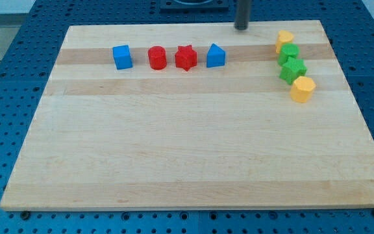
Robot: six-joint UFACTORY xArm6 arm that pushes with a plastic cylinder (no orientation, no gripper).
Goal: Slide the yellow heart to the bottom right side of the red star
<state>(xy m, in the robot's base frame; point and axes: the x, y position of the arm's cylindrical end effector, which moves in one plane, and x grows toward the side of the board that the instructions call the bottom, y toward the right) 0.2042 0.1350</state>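
Your rod's tip (241,28) resting at the board's (174,162) upper edge, no gripper fitted, red star (186,57) sitting upper centre, yellow heart (284,40) lying upper right, well apart.

Yellow heart (284,39) at top right — red star (186,57) well left.

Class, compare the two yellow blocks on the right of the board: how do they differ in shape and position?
The upper yellow block sits at the top of the right-hand column, above the green blocks; the lower yellow block sits at its bottom. The upper one looks smaller and heart-like, the lower one larger and faceted. My tip is nearer the upper one. Both share colour and column.
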